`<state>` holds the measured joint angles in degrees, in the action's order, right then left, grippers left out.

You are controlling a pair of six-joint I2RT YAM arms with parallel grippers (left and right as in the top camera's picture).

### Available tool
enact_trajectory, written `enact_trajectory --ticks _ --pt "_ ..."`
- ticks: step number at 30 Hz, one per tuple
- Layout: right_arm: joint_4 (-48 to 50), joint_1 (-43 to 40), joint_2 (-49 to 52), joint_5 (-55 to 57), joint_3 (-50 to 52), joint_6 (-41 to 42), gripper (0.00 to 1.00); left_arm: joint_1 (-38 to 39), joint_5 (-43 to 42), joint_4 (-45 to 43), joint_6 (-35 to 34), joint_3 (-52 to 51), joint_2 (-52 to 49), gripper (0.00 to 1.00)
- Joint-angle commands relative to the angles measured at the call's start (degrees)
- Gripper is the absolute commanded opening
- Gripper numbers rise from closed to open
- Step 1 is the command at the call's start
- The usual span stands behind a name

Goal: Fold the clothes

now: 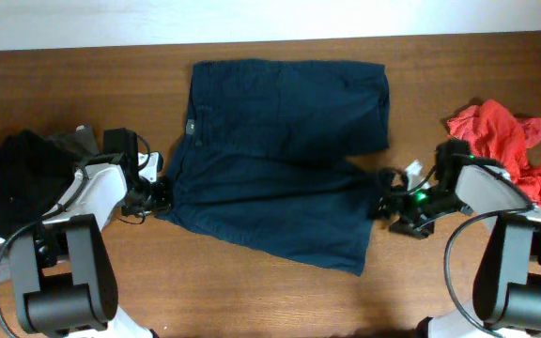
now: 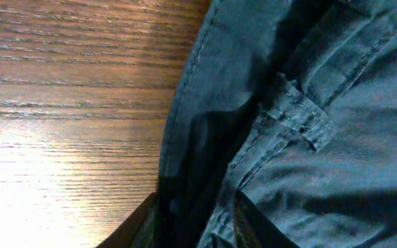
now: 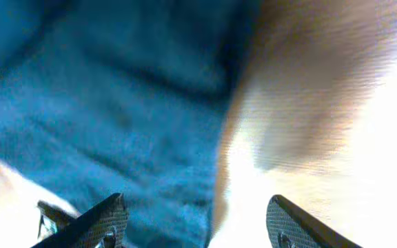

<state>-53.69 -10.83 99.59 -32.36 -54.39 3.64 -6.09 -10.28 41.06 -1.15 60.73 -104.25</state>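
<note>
The clothes to fold are chiefly a pair of dark navy shorts (image 1: pixel 280 160), spread across the middle of the table with one leg laid over towards the front. My left gripper (image 1: pixel 162 195) is at the waistband edge on the shorts' left side. In the left wrist view its jaws (image 2: pixel 195 227) stand partly open, with a dark fold of waistband (image 2: pixel 205 158) lying between them. My right gripper (image 1: pixel 383 199) is at the shorts' right edge. It is open (image 3: pixel 198 220), wide over the blurred hem (image 3: pixel 116 103) and bare wood.
A red garment (image 1: pixel 501 141) lies crumpled at the right edge of the table, behind the right arm. A black garment (image 1: pixel 17 164) is piled at the left edge beside the left arm. The wooden table (image 1: pixel 252 300) ends at a white wall at the back.
</note>
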Motion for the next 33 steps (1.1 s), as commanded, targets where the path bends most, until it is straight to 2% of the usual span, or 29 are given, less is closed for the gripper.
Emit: enact_trajectory --ticks 1,5,9,16,18,19,21,24,27,33 --pt "-0.5 3.5 -1.2 -2.6 3.3 -3.0 0.69 -0.2 -1.3 -0.3 -0.1 -0.3 1.1 0.35" --pt "4.0 7.6 -1.2 -2.6 10.4 0.8 0.68 -0.2 -1.3 -0.3 -0.1 -0.3 1.1 0.35" --pt "8.2 10.2 -1.2 -4.2 16.0 2.8 0.56 -0.2 -1.3 -0.3 -0.1 -0.3 1.1 0.36" --pt "5.9 10.9 -1.4 -5.3 19.1 1.1 0.38 -0.2 -1.3 -0.3 -0.1 -0.2 1.1 0.36" --pt "6.1 10.8 -1.5 -4.9 19.1 1.1 0.28 -0.2 -1.2 -0.4 1.1 -0.2 1.1 0.35" --pt "6.5 10.8 -1.5 -4.9 19.1 1.4 0.22 -0.2 -0.4 -0.3 1.4 -0.2 1.1 0.28" --pt "7.3 10.7 -1.5 -3.5 19.1 4.4 0.18 -0.3 1.4 0.0 1.3 0.0 1.1 0.14" --pt "7.7 9.9 -1.5 1.9 19.1 10.0 0.11 -1.0 2.2 1.0 1.3 0.9 1.1 0.03" --pt "7.6 7.9 -1.5 7.3 19.1 13.1 0.09 -1.8 2.3 1.9 1.3 2.2 1.2 0.01" --pt "6.1 3.5 -1.5 10.1 19.1 13.9 0.10 -2.3 2.4 2.3 1.4 3.4 2.2 0.00"
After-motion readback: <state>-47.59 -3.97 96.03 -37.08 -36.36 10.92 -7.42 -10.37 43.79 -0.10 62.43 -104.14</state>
